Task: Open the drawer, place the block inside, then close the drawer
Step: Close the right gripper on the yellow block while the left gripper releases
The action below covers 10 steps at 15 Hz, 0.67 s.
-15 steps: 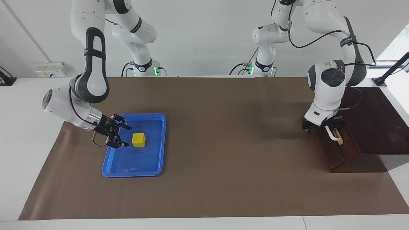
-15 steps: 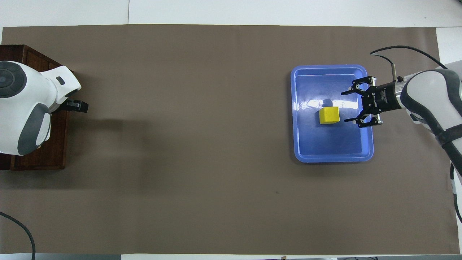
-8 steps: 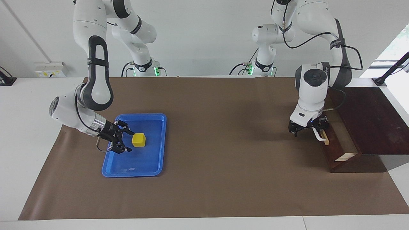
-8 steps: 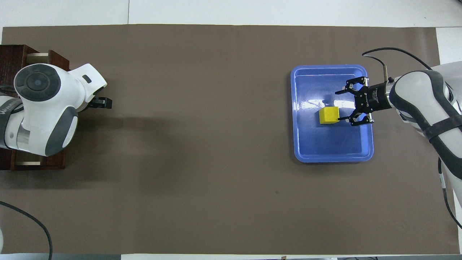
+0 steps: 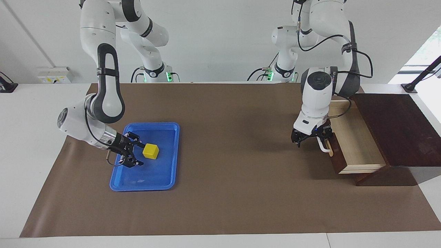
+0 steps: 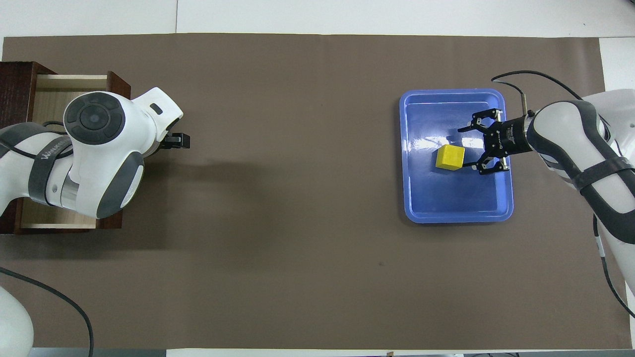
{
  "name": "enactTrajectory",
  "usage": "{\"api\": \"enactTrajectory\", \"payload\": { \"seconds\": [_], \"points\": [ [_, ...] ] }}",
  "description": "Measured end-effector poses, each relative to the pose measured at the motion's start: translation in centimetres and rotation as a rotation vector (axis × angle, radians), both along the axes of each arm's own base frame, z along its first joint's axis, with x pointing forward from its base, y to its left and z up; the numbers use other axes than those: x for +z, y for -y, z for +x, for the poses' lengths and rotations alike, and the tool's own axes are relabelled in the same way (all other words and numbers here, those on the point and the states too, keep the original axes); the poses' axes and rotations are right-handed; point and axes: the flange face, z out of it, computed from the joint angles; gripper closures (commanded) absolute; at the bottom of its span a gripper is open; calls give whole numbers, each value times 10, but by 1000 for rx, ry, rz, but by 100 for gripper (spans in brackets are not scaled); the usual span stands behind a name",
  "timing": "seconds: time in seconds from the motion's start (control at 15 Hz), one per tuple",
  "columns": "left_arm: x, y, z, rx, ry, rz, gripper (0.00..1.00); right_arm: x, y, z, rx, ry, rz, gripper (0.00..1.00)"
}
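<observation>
The drawer (image 5: 355,146) stands pulled out of its dark wooden box (image 5: 392,127), its pale interior (image 6: 49,91) showing. My left gripper (image 5: 311,139) is at the white bar handle (image 5: 324,148) on the drawer's front. Its fingers stand wide, and one is hooked at the handle. In the overhead view the left wrist hides the handle, and only a tip of the left gripper (image 6: 173,141) pokes out. The yellow block (image 5: 151,151) (image 6: 450,157) lies in the blue tray (image 5: 165,172). My right gripper (image 5: 140,155) (image 6: 469,148) is open and low in the tray, its fingertips at the block's edge.
A brown mat (image 5: 234,193) covers the table between the tray (image 6: 456,214) and the wooden box (image 6: 15,84). The box sits at the left arm's end of the table. A cable (image 6: 516,79) loops off the right wrist above the mat.
My left gripper has moved toward the middle of the table, and the drawer has slid out with it. My right gripper has closed in on the block, which has shifted and turned slightly.
</observation>
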Motion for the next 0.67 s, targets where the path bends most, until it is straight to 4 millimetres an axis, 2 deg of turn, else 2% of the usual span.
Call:
{"api": "enactTrajectory", "payload": {
  "seconds": [0.2, 0.67],
  "points": [
    [3, 9, -1, 6, 6, -5, 0, 1, -2, -1, 10, -14, 13, 8],
    [4, 8, -2, 26, -13, -4, 0, 0, 7, -9, -8, -63, 78, 8]
  ]
}}
